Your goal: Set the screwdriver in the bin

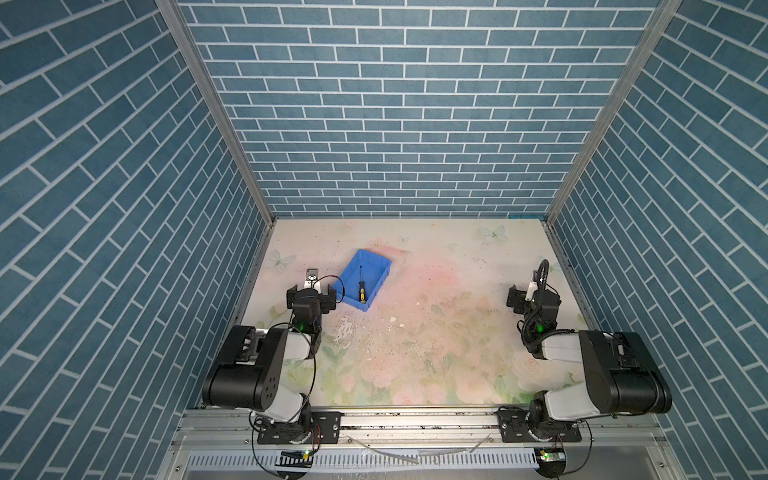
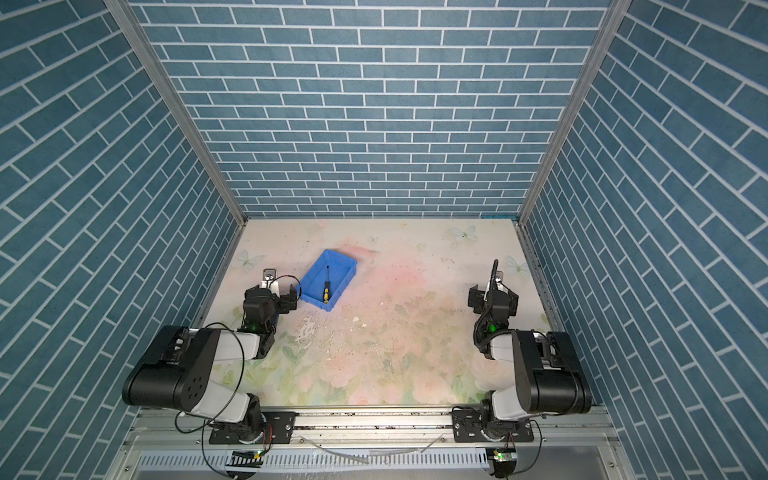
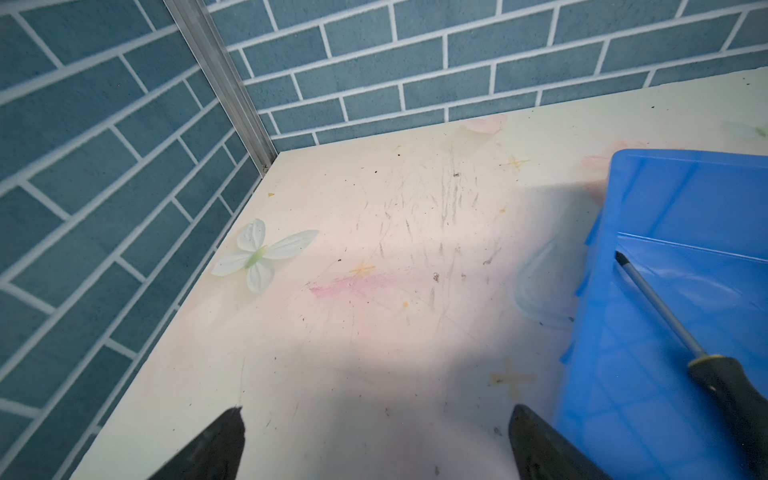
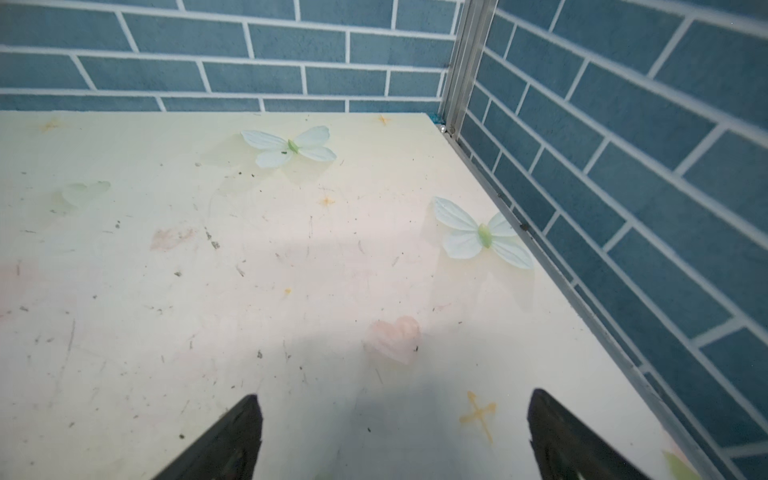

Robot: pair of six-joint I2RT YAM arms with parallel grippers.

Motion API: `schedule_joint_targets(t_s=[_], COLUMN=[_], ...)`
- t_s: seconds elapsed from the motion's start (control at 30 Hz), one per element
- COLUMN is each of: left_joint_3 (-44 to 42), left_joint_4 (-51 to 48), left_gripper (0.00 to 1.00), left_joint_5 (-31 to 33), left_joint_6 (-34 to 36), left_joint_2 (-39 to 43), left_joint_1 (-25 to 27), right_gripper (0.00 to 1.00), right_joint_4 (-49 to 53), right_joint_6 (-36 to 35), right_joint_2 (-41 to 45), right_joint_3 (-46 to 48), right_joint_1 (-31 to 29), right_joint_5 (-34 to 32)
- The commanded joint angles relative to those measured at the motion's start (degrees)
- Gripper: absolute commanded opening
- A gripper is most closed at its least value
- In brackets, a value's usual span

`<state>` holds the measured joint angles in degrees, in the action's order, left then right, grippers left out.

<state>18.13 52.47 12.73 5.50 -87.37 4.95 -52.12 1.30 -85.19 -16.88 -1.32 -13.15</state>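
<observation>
Although the small black-handled screwdriver with yellow bands [image 1: 361,283] lies already inside the shallow bright blue plastic bin [image 1: 374,272], it seems light, stiff, with slippery thin shaft [image 1: 360,273]; the thick handle [image 1: 362,291] is the best hold. The left gripper [image 3: 376,415] and right gripper [image 4: 395,397] stand wide, empty, above the scratched floral table [image 1: 436,332], between blue brick-pattern walls [image 1: 395,124].

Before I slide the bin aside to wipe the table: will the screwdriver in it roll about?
Probably yes: the screwdriver has a rounded-looking handle and lies loose on the flat floor of the bin. The low walls should likely keep it inside. Its thin metal shaft looks stiff, so I expect no flexing.
</observation>
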Motion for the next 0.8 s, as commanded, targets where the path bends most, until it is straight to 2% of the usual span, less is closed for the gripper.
schedule_joint_targets(t_s=[0.0,0.07,0.3,0.77], left_joint_3=[1.4,2.72,3.14,3.25], left_joint_4=[2.88,-0.27,-0.8,-0.85], left_gripper=[1.0,1.0,1.0,1.0], left_joint_5=[-2.66,-2.4,-2.53,-2.53], left_joint_6=[-1.22,-2.07,-2.38,-2.17], left_joint_2=[-0.57,-0.27,-0.53,-0.52], left_joint_1=[-1.15,-1.58,-2.04,-1.96], right_gripper=[0.99,0.99,0.99,0.99], right_joint_4=[-7.31,-3.9,2.48,2.43], right_joint_6=[1.38,1.78,2.54,2.79], right_joint_2=[-3.02,-2.24,-2.81,-2.86], right_joint_3=[-0.7,-1.8,-5.47,-5.53], right_joint_1=[0.99,1.29,2.29,2.73], right_joint_5=[3.09,3.68,4.86,5.52])
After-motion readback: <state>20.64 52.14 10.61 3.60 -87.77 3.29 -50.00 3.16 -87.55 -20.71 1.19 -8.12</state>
